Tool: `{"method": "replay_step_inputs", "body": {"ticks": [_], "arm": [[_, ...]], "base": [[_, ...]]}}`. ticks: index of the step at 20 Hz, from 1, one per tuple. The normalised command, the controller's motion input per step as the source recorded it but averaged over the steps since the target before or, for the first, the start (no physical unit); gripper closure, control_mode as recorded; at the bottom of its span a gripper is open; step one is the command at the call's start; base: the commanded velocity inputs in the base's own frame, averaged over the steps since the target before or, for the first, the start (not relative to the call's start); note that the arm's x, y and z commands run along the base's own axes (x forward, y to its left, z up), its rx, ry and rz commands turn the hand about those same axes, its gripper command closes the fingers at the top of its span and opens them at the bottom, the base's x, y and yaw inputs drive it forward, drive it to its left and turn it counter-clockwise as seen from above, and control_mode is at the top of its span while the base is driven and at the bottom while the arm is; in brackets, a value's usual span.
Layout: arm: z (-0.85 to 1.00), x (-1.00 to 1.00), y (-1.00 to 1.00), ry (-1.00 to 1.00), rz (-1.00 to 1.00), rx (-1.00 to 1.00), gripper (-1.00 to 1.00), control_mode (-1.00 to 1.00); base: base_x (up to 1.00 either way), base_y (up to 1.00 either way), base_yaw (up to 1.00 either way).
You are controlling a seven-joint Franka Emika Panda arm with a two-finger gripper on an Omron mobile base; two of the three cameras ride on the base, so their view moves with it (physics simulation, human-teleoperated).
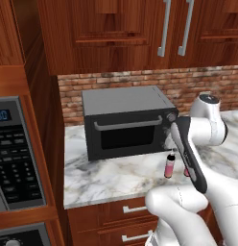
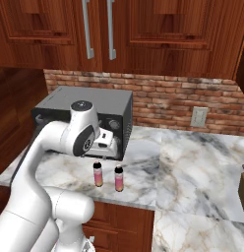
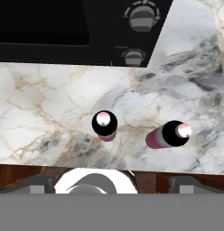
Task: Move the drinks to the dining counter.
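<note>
Both bottles stand upright near the front edge of the brick-backed marble counter [image 2: 193,162], just beside each other but apart: left bottle [image 3: 105,125] almost straight under the hand camera, right bottle [image 3: 170,135] off to one side and seen slightly aslant. From the right base view they sit in front of the black toaster oven [image 2: 84,115], left bottle [image 2: 98,174] and right bottle [image 2: 119,178], with bare marble between them and the oven door. Gripper [image 2: 105,141] hangs above the pair, its jaws spread as wide as they go and holding nothing; fingertips themselves are not clearly made out in the hand view. Neither drink has been lifted, so the task looks to be at its start, and the dining counter is not visible from this position. Risks, as judged: (1) bottles are slim and tall for their base, so an off-centre descent could let one finger strike a cap and tip it; (2) the gap between the two is narrow, so wide-open jaws coming down on one may nudge its neighbour over; (3) both stand close to the counter edge, so a toppled bottle could roll off to the floor; (4) the oven knobs [image 3: 142,17] sit near, limiting room behind.
</note>
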Motion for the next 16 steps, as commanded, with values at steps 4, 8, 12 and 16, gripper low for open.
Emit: {"method": "replay_step_inputs", "body": {"ticks": [4,8,12,16], "arm": [[-0.27,0.00,0.00,0.00,0.00,0.00,-1.00,-1.00],[-0.25,0.01,0.00,0.00,0.00,0.00,-1.00,-1.00],[-0.24,0.11,0.00,0.00,0.00,0.00,-1.00,-1.00],[-0.17,0.19,0.02,0.00,0.00,0.00,-1.00,-1.00]], "base": [[0.00,0.00,0.00],[0.00,0.00,0.00],[0.00,0.00,0.00],[0.00,0.00,0.00]]}}
